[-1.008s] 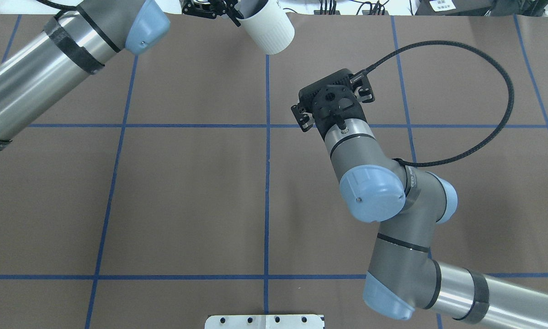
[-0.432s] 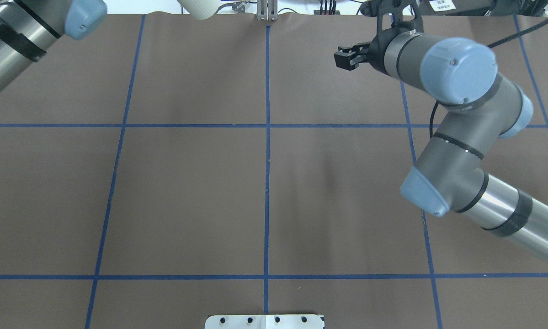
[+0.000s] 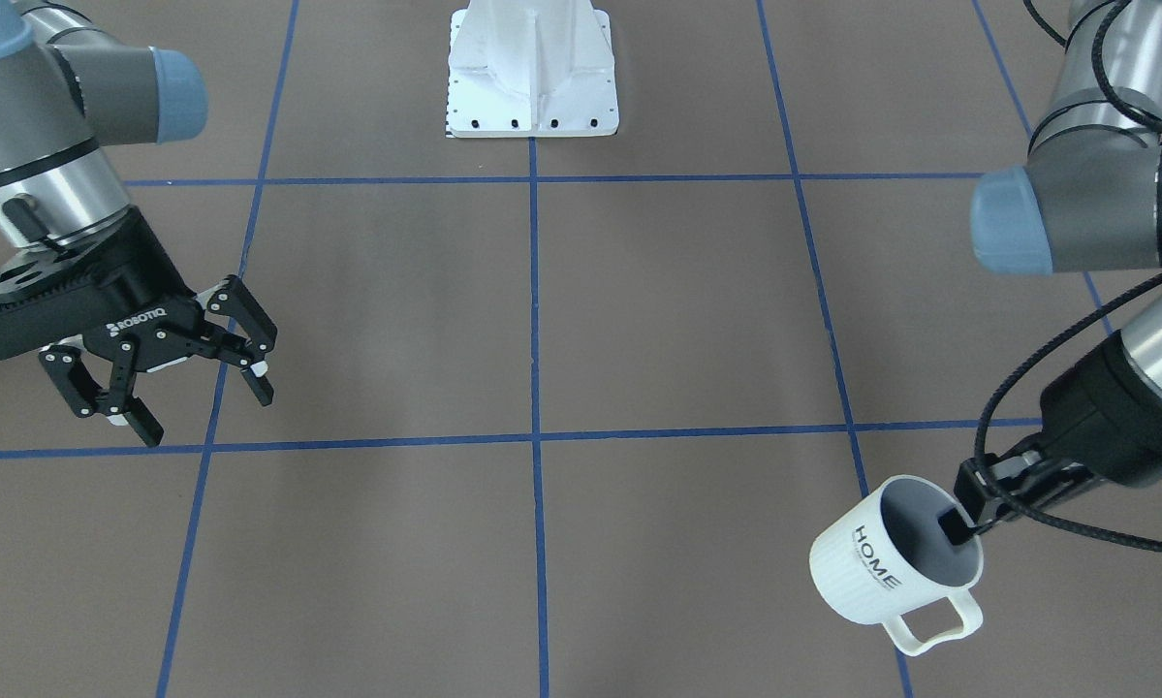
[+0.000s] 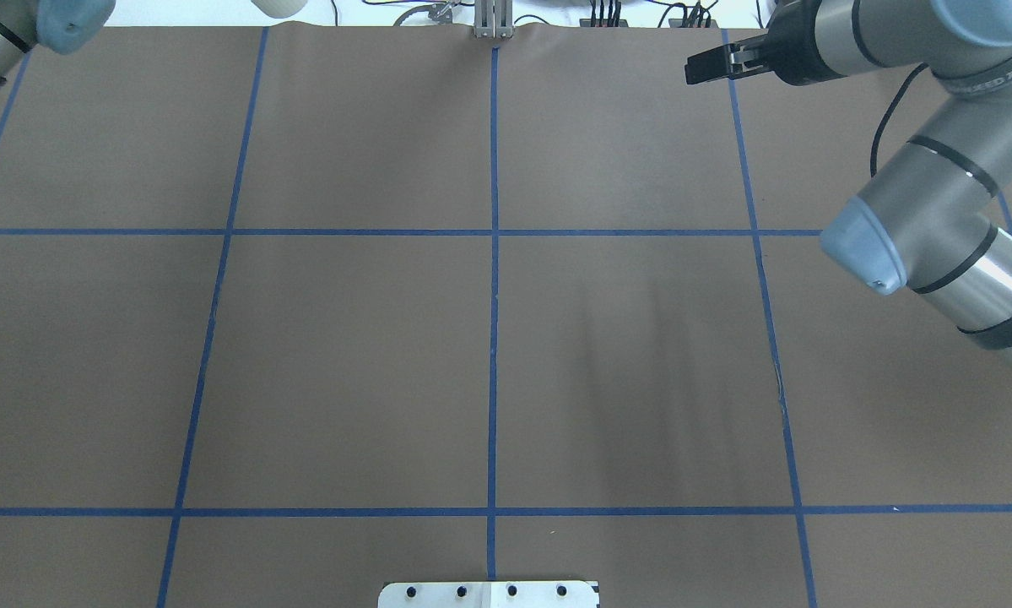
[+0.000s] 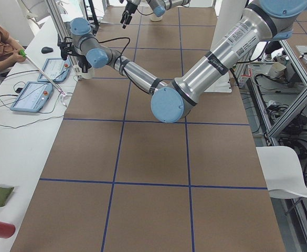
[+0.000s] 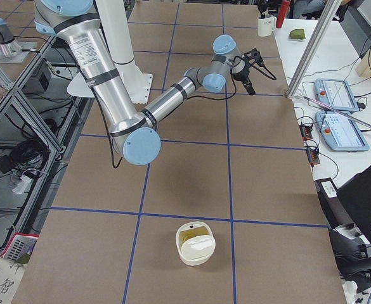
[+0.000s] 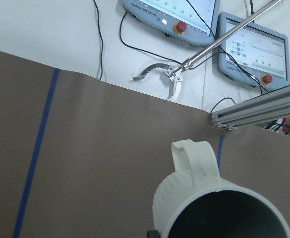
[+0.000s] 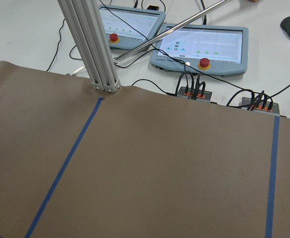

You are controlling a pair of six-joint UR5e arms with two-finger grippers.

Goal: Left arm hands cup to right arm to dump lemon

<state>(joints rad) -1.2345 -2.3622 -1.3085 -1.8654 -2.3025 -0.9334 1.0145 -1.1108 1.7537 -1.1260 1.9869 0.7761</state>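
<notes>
Over brown mat point(image 3: 658, 320) L gripper point(image 3: 963, 509) pinches cup point(image 3: 871, 572) rim, R gripper point(image 3: 205, 412) gapes empty, well apart: looks post-handover, arms moving apart.

overhead: behind-above base plate point(image 4: 489, 594), facing forward-down | front: across from it, facing back, steep | 2 side views: table ends flanking it, far | 2 wrist views: close, left over cup point(image 7: 219, 213); both share teach pendants point(image 8: 199, 44)

Brown mat point(image 4: 345, 363), blue grid lines point(image 4: 493, 338), 2 pendants point(image 8: 199, 47)
</notes>
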